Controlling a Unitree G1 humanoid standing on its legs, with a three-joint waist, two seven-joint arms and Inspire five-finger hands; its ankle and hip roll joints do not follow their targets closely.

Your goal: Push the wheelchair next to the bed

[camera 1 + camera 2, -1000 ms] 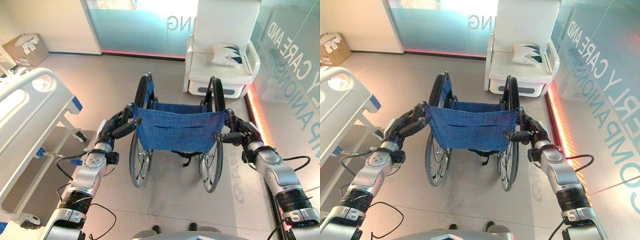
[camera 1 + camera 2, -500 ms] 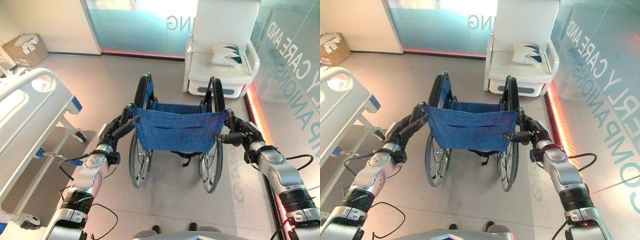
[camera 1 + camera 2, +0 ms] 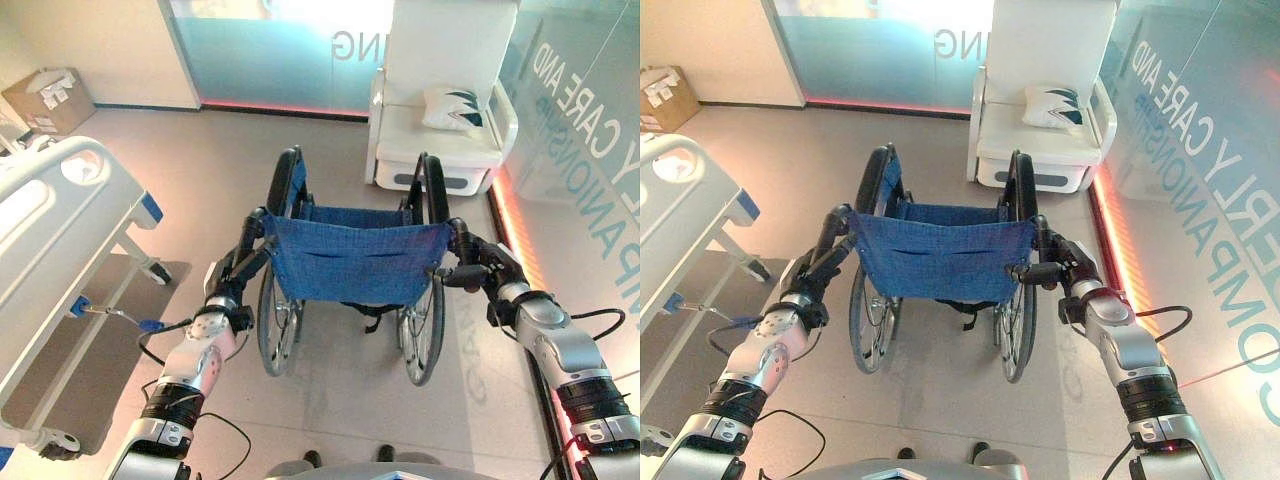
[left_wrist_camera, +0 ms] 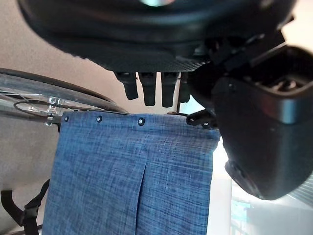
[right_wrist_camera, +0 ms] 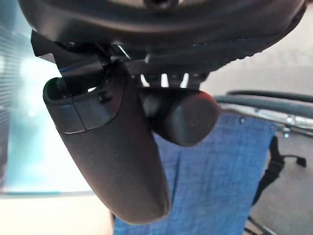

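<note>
Both hands sit about mid-height in the eye views, on the wheelchair's 2 push handles. The left hand, left of centre, has its fingers down at the handle beside the top of the backrest; its wrist view shows them open, though the handle itself is mostly hidden there. The right hand, right of centre, is wrapped round the right handle, whose rounded black rubber end pokes out past the thumb.

To push well, the robot should probably keep both wrists level and drive evenly, then lean harder on the right handle to swing the chair toward the frame's left, where the bed lies. The chair is mid-frame, well apart from the bed, so the turn looks like the bulk of the work left.

The backrest is coarse blue woven cloth, studded along its side edges and sagging softly between thin black tubes. The 2 big wheels are narrow, spoked and dark-tyred on a smooth, pale floor. The bed is glossy white moulded plastic with rounded corners. Farthest off, at the upper right, a boxy white armchair holds a patterned cushion.
</note>
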